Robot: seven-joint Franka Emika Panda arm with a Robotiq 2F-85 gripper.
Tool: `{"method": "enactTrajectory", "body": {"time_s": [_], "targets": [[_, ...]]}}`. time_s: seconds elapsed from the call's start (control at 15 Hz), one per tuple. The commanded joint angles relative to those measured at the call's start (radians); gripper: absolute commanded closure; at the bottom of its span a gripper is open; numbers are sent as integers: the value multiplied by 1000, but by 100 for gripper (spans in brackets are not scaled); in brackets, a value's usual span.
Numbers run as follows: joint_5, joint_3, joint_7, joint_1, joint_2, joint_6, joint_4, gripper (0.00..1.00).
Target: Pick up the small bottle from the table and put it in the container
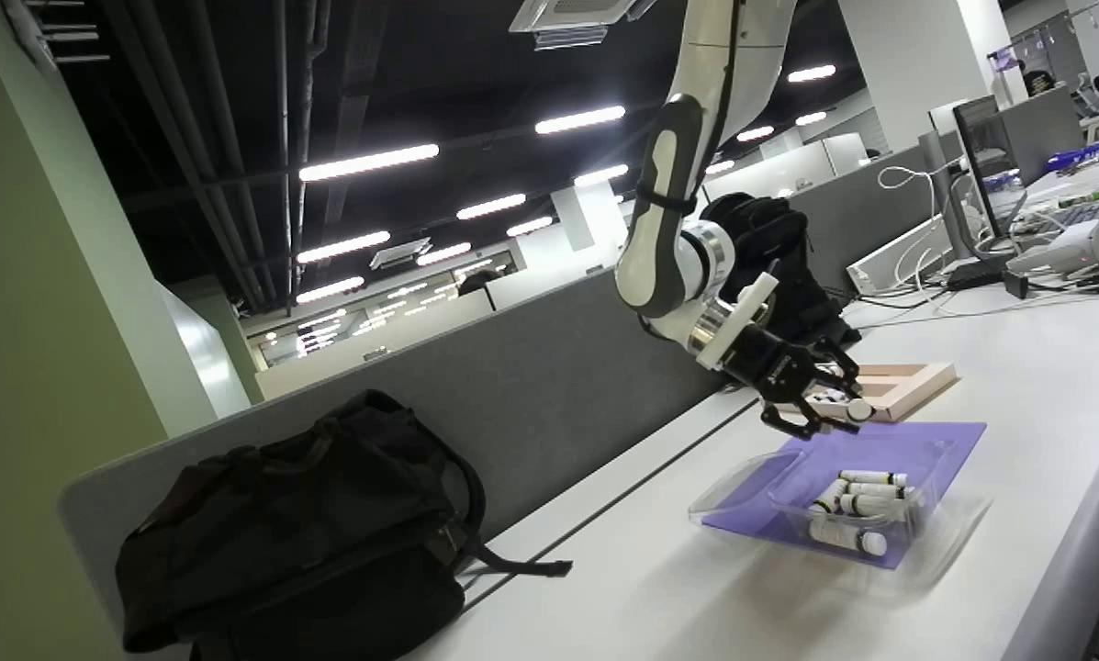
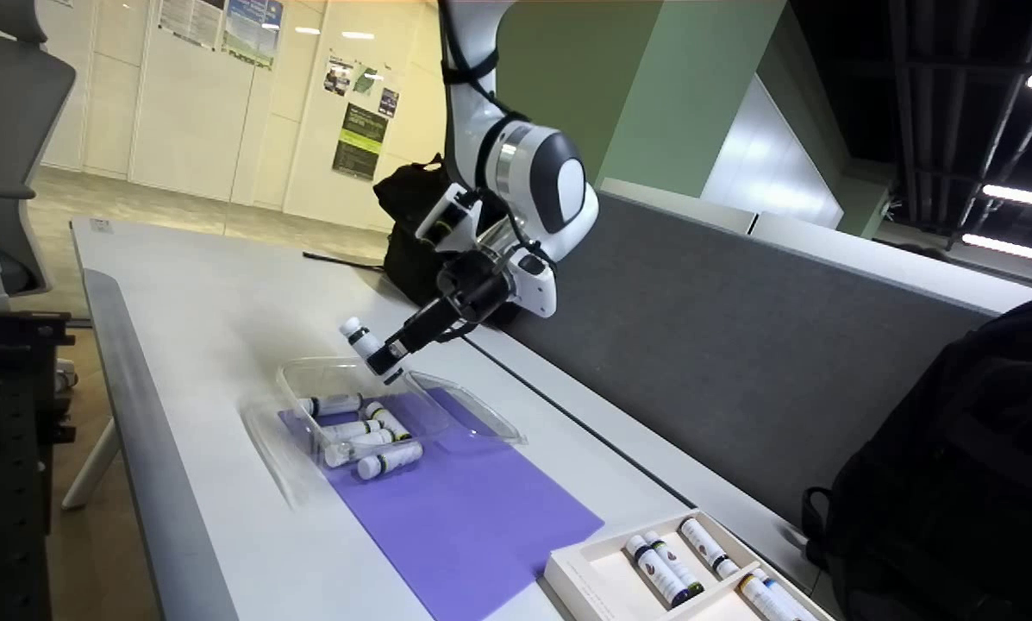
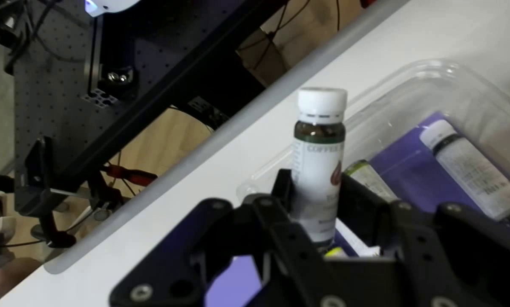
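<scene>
Several bottles in clear container, more in box, bottle in gripper

In the wrist view, a small cylindrical brown glass bottle with a white cap wears a white label; across its top, in capitals, stands the word "COFFEE", under a dark green band. A dark red emblem sits on the label's right side, and the lower lines are too blurred to read. A white-labelled cylindrical bottle lying in the clear plastic container carries print, also blurred. In an exterior view, a dark rectangular poster with a green band and the side of a cream compartment box bear print too small to read.
</scene>
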Motion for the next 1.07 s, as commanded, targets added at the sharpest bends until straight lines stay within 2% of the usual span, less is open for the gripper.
{"method": "enactTrajectory", "body": {"time_s": [0.0,0.13,0.33,0.47,0.8,0.87,1.0], "targets": [[-25,-5,-1,10,54,-109,69,39],[-13,2,-43,-3,53,-158,86,24],[7,-1,-97,-19,-3,-113,65,4],[55,-5,-115,-39,-57,-10,30,0],[228,-12,-169,-115,-152,107,-12,0],[178,-13,-149,-88,-90,58,45,0],[209,-16,-165,-111,-119,82,29,0]]}}
